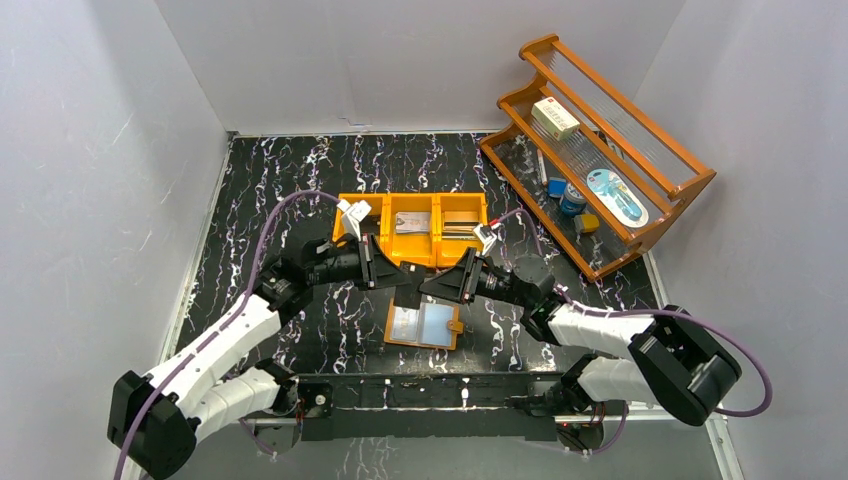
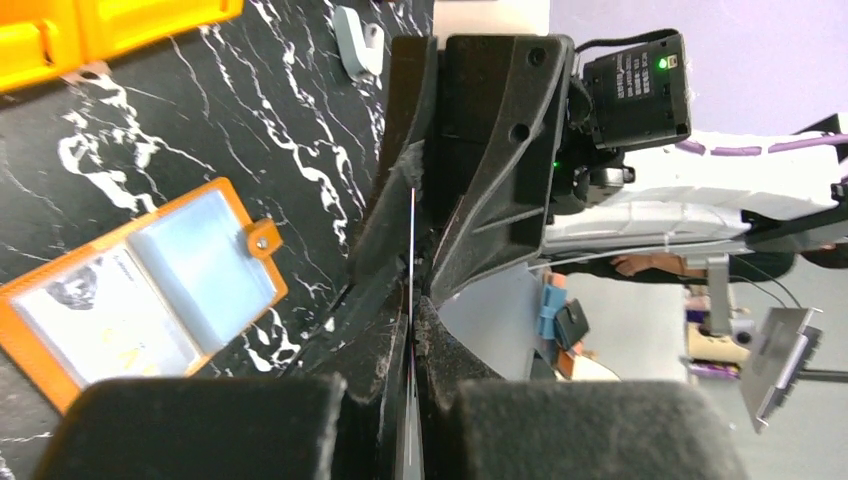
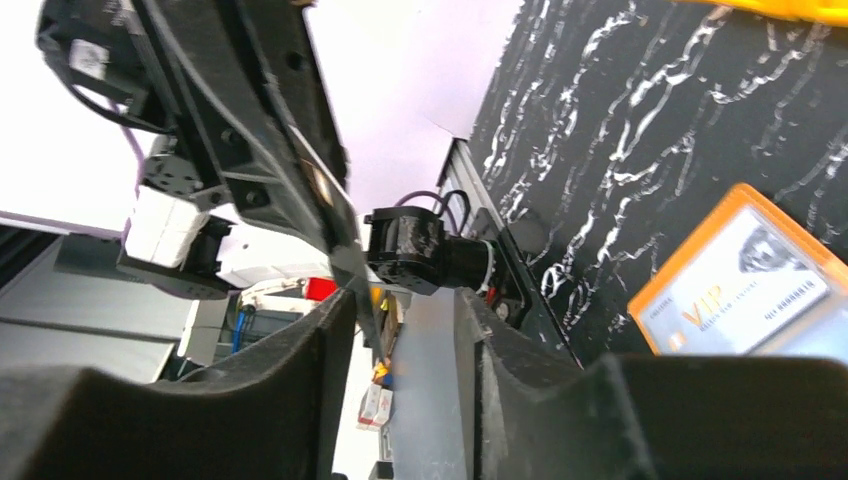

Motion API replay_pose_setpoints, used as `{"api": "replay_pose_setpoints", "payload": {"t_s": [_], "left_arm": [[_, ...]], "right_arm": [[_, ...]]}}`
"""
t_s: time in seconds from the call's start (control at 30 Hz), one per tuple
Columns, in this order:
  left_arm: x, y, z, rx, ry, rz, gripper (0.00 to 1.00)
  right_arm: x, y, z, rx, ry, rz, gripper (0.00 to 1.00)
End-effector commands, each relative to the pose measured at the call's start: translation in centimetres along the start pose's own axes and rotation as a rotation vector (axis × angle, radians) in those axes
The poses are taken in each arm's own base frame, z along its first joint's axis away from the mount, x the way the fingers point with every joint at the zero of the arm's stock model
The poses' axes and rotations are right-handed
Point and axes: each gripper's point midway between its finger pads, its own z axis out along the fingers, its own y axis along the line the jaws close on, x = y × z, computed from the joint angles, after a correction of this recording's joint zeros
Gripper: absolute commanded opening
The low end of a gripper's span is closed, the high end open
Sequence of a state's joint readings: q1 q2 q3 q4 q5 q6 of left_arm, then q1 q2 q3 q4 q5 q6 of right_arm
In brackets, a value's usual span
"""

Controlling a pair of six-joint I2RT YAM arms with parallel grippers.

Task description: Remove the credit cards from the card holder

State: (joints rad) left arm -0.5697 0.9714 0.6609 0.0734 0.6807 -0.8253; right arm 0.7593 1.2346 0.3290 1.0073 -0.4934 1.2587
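The tan-orange card holder (image 1: 425, 325) lies open on the black marble table, and in the wrist views (image 2: 140, 290) (image 3: 740, 285) a printed card shows in one clear sleeve. Just above it both grippers meet tip to tip. My left gripper (image 1: 398, 276) (image 2: 412, 310) is shut on a thin dark credit card (image 1: 410, 296), seen edge-on (image 2: 412, 240) in its wrist view. My right gripper (image 1: 452, 283) (image 3: 400, 310) is open, its fingers (image 2: 500, 170) either side of the card's far end (image 3: 340, 225). The card lies close along one finger.
An orange three-compartment bin (image 1: 411, 243) sits just behind the grippers, with cards lying in its compartments. A wooden rack (image 1: 690, 180) holding a white box and small items stands at the back right. White walls close in the table on three sides.
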Motion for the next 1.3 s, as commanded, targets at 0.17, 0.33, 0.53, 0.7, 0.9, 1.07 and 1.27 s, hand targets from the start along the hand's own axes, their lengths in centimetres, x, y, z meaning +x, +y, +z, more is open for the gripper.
{"api": "replay_pose_setpoints", "payload": {"t_s": [0.17,0.33,0.53,0.7,0.9,1.07,1.27], "left_arm": [[-3.1,2.3,-2.8,-0.3,-0.05,0.241,0.0],[-5.9,6.1,-4.9,-0.585,-0.041,0.411,0.0],[-8.7,10.0,-5.7,-0.783,0.071,0.664,0.0],[-11.4,12.8,-6.8,-0.949,0.164,0.888,0.0],[-12.1,16.4,-6.1,-0.984,0.367,1.132,0.0],[-13.7,16.4,-3.4,-0.87,0.357,1.242,0.0],[-15.0,16.9,-1.4,-0.794,0.32,1.365,0.0]], "right_arm": [[-1.7,-1.5,-1.0,0.182,-0.091,-0.058,0.67],[-2.4,-2.1,-2.1,0.273,-0.13,-0.093,0.69],[-2.5,-1.9,-3.2,0.296,-0.16,-0.104,0.69],[-2.4,-1.9,-3.6,0.3,-0.168,-0.105,0.69],[-2.0,-2.6,-3.5,0.306,-0.156,-0.094,0.71],[-1.8,-2.9,-3.3,0.3,-0.146,-0.072,0.71],[-1.7,-2.6,-3.4,0.291,-0.147,-0.059,0.71]]}}
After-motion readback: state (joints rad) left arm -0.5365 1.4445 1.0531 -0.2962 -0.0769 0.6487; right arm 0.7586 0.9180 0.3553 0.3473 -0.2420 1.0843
